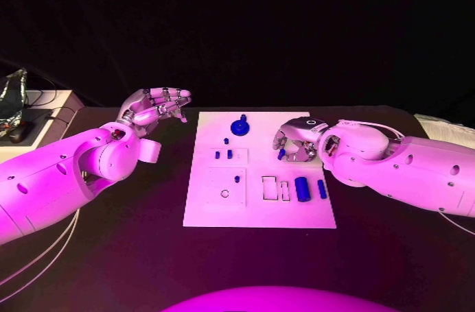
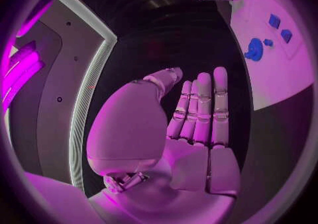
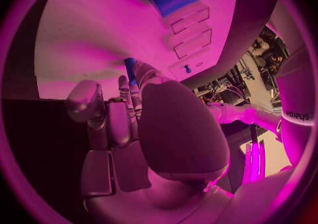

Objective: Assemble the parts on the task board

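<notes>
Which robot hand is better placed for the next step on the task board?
Probably the right robot hand: it is over the task board, pinching a small blue part. The left robot hand is off the board, holding nothing.

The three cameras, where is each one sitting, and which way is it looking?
Head view: sits on the robot's head, looking down at the task board; both arms reach in, left hand beside the board, right hand over it.
Left wrist view: sits behind the left hand, whose fingers are held straight; it looks across the table to the board.
Right wrist view: sits behind the right hand, which pinches a small blue part over the board.
All three views share the board.
</notes>
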Tool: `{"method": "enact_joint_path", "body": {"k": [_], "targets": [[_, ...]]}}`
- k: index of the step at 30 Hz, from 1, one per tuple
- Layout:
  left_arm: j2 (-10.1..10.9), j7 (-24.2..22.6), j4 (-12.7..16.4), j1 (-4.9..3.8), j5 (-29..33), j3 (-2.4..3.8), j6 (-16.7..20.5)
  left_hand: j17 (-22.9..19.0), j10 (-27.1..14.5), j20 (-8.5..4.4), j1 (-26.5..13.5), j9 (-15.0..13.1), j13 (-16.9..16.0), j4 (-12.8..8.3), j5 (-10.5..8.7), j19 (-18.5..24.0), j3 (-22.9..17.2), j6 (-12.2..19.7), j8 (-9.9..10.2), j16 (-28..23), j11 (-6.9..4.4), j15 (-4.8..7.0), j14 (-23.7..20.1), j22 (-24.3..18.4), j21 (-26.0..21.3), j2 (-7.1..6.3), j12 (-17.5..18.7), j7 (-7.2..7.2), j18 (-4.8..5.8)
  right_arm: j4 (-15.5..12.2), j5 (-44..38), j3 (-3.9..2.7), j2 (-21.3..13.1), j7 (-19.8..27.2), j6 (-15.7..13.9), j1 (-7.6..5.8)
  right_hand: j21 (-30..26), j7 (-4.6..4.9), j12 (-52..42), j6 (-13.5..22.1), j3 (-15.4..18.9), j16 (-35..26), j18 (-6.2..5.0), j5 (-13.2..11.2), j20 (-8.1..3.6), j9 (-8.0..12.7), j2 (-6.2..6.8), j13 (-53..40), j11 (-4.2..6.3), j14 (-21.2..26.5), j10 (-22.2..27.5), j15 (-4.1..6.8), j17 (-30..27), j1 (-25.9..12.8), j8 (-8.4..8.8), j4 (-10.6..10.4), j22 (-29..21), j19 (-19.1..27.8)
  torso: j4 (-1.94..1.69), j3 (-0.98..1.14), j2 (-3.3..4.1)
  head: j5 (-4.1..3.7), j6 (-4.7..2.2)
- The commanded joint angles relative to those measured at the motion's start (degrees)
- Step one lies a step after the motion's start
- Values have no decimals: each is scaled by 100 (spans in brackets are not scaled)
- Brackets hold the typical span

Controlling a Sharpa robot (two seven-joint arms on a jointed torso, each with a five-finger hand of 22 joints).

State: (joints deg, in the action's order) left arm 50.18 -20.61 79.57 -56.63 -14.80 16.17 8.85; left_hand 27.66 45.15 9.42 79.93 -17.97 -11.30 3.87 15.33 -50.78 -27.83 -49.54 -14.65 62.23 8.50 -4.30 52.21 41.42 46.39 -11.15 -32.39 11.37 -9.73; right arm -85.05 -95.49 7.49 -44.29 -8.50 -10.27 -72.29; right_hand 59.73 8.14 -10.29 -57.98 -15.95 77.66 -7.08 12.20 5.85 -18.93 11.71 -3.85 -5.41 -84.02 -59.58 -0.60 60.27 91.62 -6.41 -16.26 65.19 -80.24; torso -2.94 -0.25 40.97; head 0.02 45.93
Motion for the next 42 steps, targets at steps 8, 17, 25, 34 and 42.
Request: {"method": "enact_joint_path", "body": {"k": [8,17,25,34,42], "targets": [[-11,-45,3,3,-20,5,-43,6,-24,27,44,6,10,2,0,-30,27,29,-32,-12,-2,-15,-26,-6,-28,24,5,8,-77,-41,-146,0,-17,-36,-42,8,228,-18,1,-198,-518,49,134,-34,-25,3,199,1,32,-55,-204,53,14,-130,-111,25,204,-98,-8,-1,0,-18,5],[-11,-41,0,5,-20,5,-19,7,-24,27,46,7,11,2,0,-31,26,29,-34,-11,-2,-14,-25,-6,-27,27,4,8,-78,-116,-156,0,-38,40,-476,21,664,-174,-124,-630,-1422,90,208,-219,-180,-240,-23,-96,269,-81,-1091,245,15,-290,-451,366,609,-219,-5,-4,1,-19,14],[-9,-36,-9,6,-20,5,-11,8,-25,26,52,7,14,1,1,-35,26,27,-40,-8,-3,-13,-24,-5,-26,33,3,7,-79,-189,-137,-4,-100,-163,-741,28,737,-213,-10,-630,-1933,87,223,-362,-249,-519,-3,-214,336,-86,-1425,302,-21,-644,-622,800,719,-222,-9,-5,-3,-15,35],[-31,-31,-66,7,-20,5,-11,8,-25,26,52,7,14,1,1,-35,26,27,-40,-8,-3,-13,-24,-5,-26,33,3,7,-79,-573,410,-95,-266,-253,-863,-12,824,-210,63,-601,-2072,91,241,-375,-252,-603,10,-247,334,-89,-1451,302,-31,-781,-656,947,803,-249,-6,-5,-16,-1,20],[-56,-31,-121,7,-20,4,-9,8,-25,26,52,7,14,1,1,-35,26,27,-40,-8,-3,-13,-24,-5,-26,33,3,7,-79,-1131,457,-123,-161,-162,-921,-39,830,-206,95,-587,-2115,91,242,-360,-250,-629,11,-255,329,-89,-1448,299,-38,-823,-663,1004,815,-250,4,-1,-7,79,8]]}}
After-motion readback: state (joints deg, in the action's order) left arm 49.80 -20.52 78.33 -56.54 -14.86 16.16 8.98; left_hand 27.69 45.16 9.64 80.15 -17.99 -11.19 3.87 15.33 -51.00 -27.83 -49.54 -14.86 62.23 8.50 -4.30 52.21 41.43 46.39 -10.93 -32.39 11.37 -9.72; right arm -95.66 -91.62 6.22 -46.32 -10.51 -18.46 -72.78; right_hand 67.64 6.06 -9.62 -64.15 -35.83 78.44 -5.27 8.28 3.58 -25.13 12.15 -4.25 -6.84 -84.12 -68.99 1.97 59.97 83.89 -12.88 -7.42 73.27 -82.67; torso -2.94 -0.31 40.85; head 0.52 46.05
